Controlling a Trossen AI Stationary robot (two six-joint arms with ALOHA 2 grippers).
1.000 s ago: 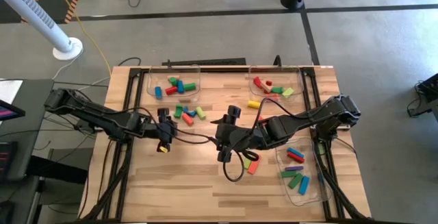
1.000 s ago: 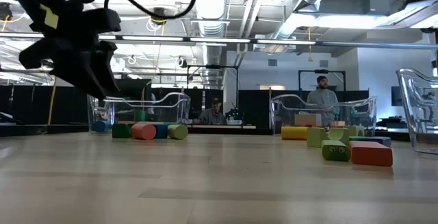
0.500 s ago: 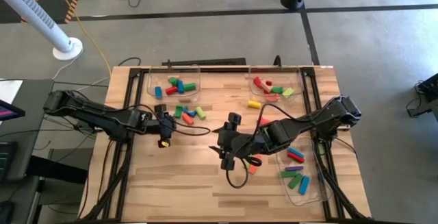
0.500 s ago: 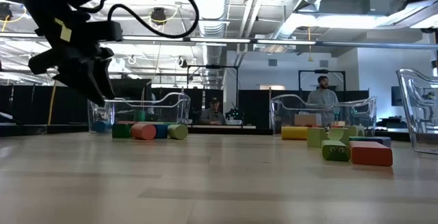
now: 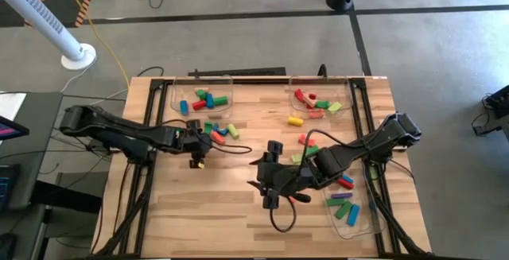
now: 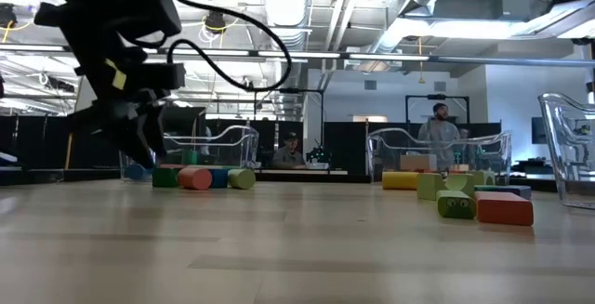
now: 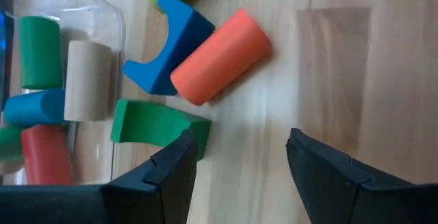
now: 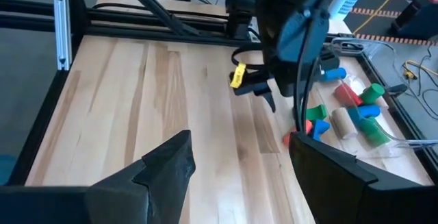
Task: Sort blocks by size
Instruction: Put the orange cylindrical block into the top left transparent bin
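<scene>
Left tool (image 5: 196, 144) open, empty, low over the table (image 5: 215, 212) beside the loose blocks (image 5: 219, 130) near the left rear tray (image 5: 176, 93); green block (image 7: 154, 123) and orange cylinder (image 7: 220, 56) just ahead of its fingers (image 7: 174, 176). Right tool (image 5: 268, 184) open, empty, over mid-table, close to the blocks by the right tray (image 5: 364, 219). More blocks inside all three trays

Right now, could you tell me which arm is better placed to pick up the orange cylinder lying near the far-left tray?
Left. The left gripper hangs open beside the orange cylinder, while the right gripper sits empty over bare table.
</scene>
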